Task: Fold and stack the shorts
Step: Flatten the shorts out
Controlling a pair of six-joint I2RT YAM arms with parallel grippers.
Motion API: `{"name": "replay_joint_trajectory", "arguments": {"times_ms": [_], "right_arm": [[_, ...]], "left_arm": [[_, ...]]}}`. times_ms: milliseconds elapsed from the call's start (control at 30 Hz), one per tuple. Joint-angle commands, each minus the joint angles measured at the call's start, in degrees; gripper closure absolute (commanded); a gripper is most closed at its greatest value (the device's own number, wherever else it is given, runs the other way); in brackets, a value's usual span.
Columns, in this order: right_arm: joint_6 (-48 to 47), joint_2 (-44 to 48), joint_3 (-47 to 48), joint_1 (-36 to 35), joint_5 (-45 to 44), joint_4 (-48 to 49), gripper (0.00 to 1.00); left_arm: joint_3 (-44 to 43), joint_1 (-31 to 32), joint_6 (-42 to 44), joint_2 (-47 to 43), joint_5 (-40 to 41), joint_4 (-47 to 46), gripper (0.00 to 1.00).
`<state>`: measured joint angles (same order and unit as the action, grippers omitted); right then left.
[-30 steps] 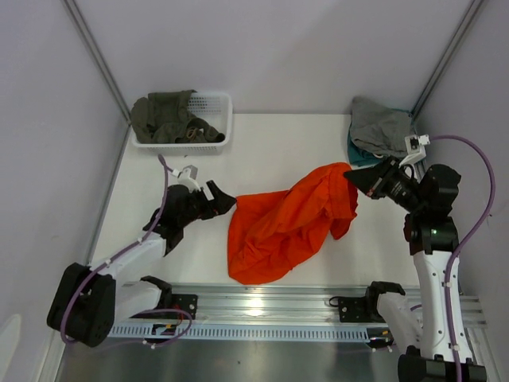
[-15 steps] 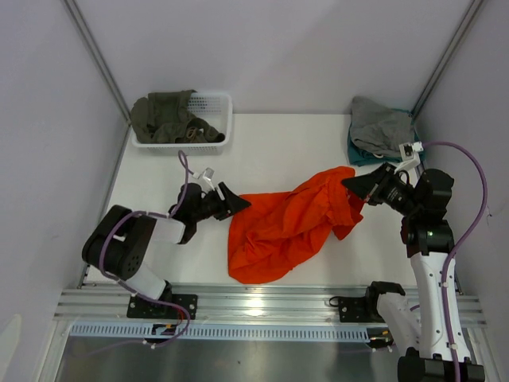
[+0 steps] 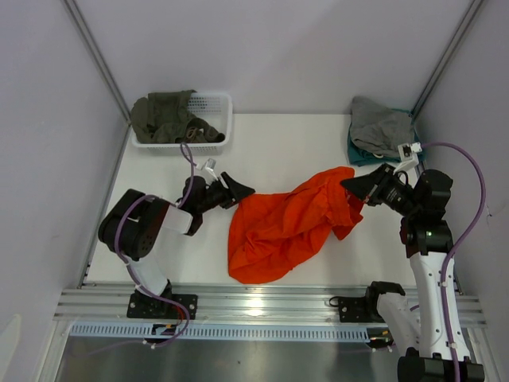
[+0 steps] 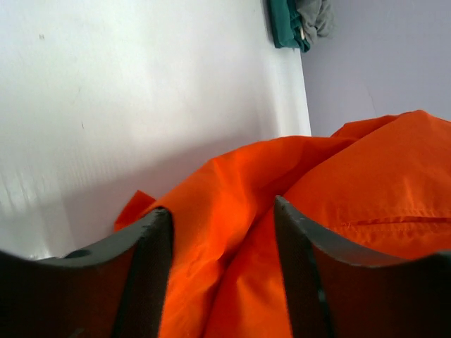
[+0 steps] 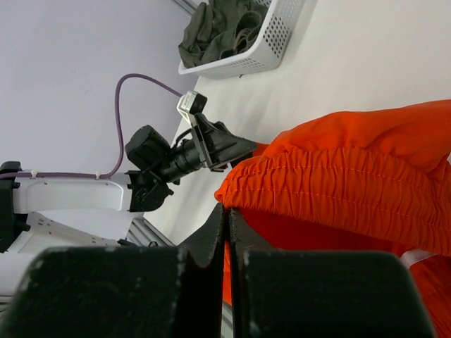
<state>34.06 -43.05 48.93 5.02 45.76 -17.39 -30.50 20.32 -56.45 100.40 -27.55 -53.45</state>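
The bright orange shorts (image 3: 278,227) lie crumpled in the middle of the white table. Their gathered waistband (image 5: 338,186) is lifted at the upper right corner. My right gripper (image 3: 347,183) is shut on that waistband edge, fingers pressed together (image 5: 227,208). My left gripper (image 3: 242,193) reaches the shorts' upper left edge. In the left wrist view its jaws stand apart (image 4: 218,206) with a fold of the orange fabric (image 4: 225,239) lying loose between them. The drawstring and logo are hidden.
A white basket (image 3: 223,119) with an olive-green garment (image 3: 163,115) stands at the back left. A grey garment (image 3: 380,123) lies on a teal one (image 3: 358,155) at the back right. An aluminium rail (image 3: 262,306) runs along the near edge.
The left arm swung round and its gripper moved right onto the shorts' left edge, jaws narrowing around a fold. The right gripper stayed shut on the waistband, shifting only slightly.
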Motion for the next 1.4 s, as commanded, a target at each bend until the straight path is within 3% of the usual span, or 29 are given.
{"name": "replay_joint_trajectory", "arguments": {"times_ms": [0, 67, 200, 400, 600, 700, 833, 967, 1133, 1367], "right_arm": [[0.2, 0.4, -0.2, 0.1, 1.4, 2.8, 1.0], [0.1, 0.4, -0.3, 0.1, 1.4, 2.9, 1.0], [1.2, 0.3, -0.9, 0.1, 1.8, 4.2, 1.0], [1.7, 0.6, -0.9, 0.0, 2.0, 4.5, 1.0], [2.1, 0.4, -0.6, 0.1, -1.1, 4.6, 1.0], [4.7, -1.2, -1.1, 0.2, -4.4, 8.8, 1.0], [12.5, -7.6, 0.9, 1.6, -1.5, 23.5, 1.0], [17.1, -11.6, 2.1, 3.0, 1.8, 35.8, 1.0], [21.1, -16.4, 1.4, 3.3, 6.4, 48.0, 1.0], [12.8, -15.6, -1.9, 1.0, 8.5, 38.1, 1.0]], "left_arm": [[-2.1, -0.5, 2.4, 0.1, 2.3, -2.8, 0.43], [-3.1, -0.5, 2.4, 1.1, 1.6, -3.1, 0.45], [-4.7, -0.5, 0.9, 4.3, 2.2, -5.9, 0.71], [-8.0, -0.5, 0.1, 7.6, 2.8, -7.5, 1.0], [-10.1, -5.0, 0.9, 1.8, 1.7, -3.3, 1.0], [-13.1, -10.9, 2.9, -7.4, 0.5, 6.6, 1.0], [-19.1, -20.0, 5.9, -23.4, -1.4, 24.3, 1.0], [-26.3, -29.1, 8.5, -32.9, -2.8, 39.3, 1.0], [-32.0, -36.0, 5.0, -37.2, -8.3, 42.0, 1.0], [-33.7, -41.5, 4.8, -39.6, -12.6, 44.5, 1.0]]}}
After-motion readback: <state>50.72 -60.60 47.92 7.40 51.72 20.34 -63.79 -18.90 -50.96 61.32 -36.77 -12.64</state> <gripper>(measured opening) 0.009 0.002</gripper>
